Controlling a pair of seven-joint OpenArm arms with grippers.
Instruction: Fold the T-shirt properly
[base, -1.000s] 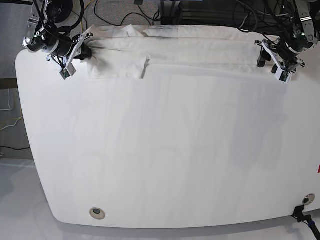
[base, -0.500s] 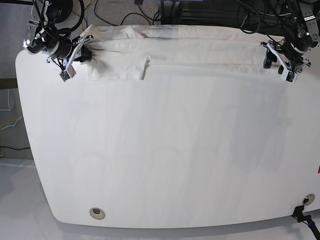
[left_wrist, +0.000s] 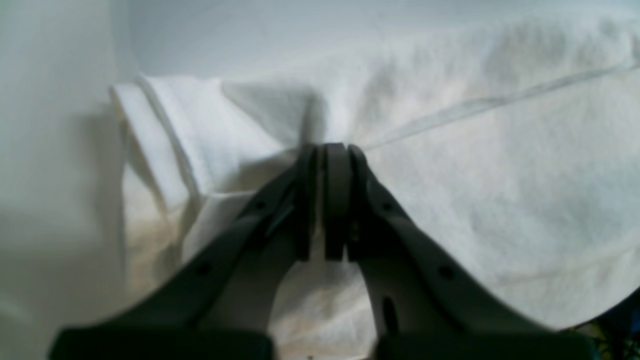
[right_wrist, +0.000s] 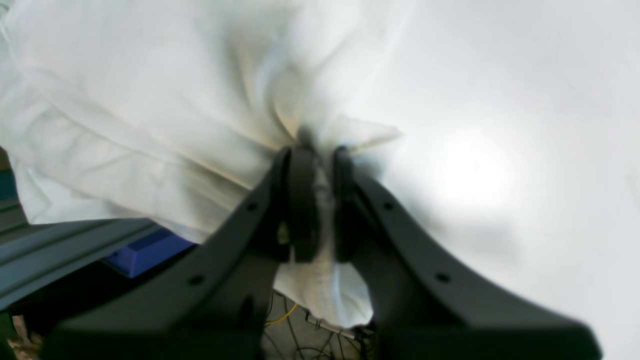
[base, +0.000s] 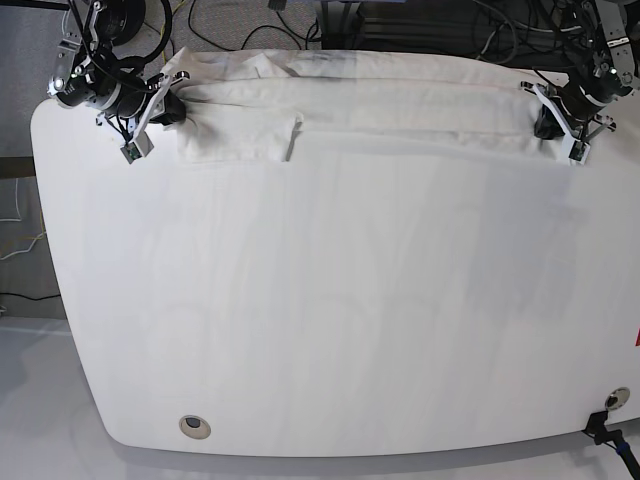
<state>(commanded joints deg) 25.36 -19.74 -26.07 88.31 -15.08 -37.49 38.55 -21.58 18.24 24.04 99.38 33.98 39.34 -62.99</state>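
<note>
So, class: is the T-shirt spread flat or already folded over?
Folded over: the T-shirt lies as a layered band along the table's far edge, its ends pinched by the left gripper and right gripper.

My T-shirt (base: 360, 100) lies stretched in a long, narrow band along the far edge of the table, plain white side up, with no print showing. It is bunched into lengthwise folds and ridges, and a short sleeve (base: 240, 135) juts toward the table's middle near one end. Each end is pinched in a tight pucker of cloth, with a hem seam (left_wrist: 480, 102) running across one end.
</note>
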